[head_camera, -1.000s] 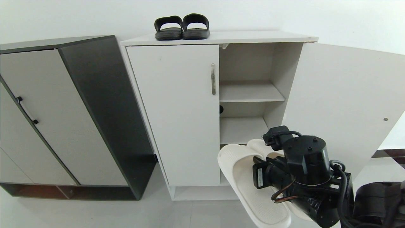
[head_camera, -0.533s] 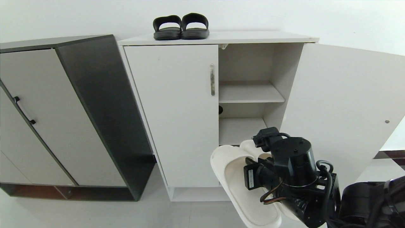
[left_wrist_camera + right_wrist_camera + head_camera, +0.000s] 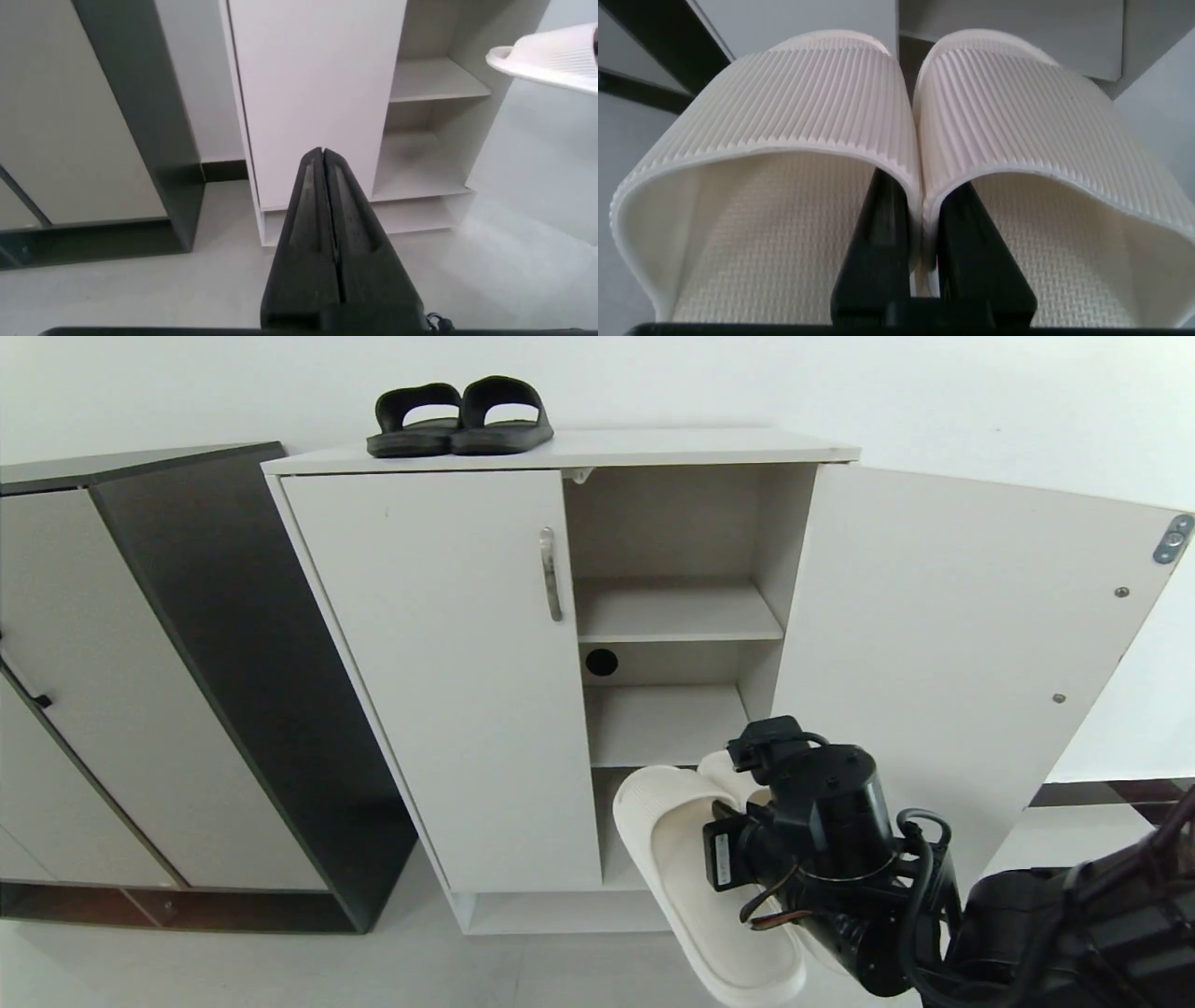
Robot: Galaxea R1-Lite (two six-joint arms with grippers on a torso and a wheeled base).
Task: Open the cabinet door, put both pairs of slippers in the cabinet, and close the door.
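- Right gripper [image 3: 915, 201] is clamping the white slippers [image 3: 691, 859] as one pair. One finger is sitting under each strap, and the two inner side walls are being squeezed between them. This looks like a way to carry both shoes in a single trip.
- The pair is hanging in the air, toes pointing at the cabinet [image 3: 439, 709]. It is just in front of the open right-hand bay, low down and below the front edge of the middle shelf [image 3: 658, 723].
- Right door [image 3: 934, 644] is standing swung wide, leaving the bay clear for loading. Left door [image 3: 448, 663] is sitting shut.
- Upper shelf [image 3: 672, 611] and the middle shelf are both lying bare.
- Black slippers [image 3: 460, 418] are resting side by side on the cabinet top, toward its left end and close to its front edge. Judged: they are waiting their turn.
- Left gripper [image 3: 323, 159] is hovering with its fingers pressed together and nothing between them. It is pointing at the cabinet's base from well back, probably to stay out of the way.
- Judged: the door step is done, the first pair is going in, and the second pair and the closing remain.
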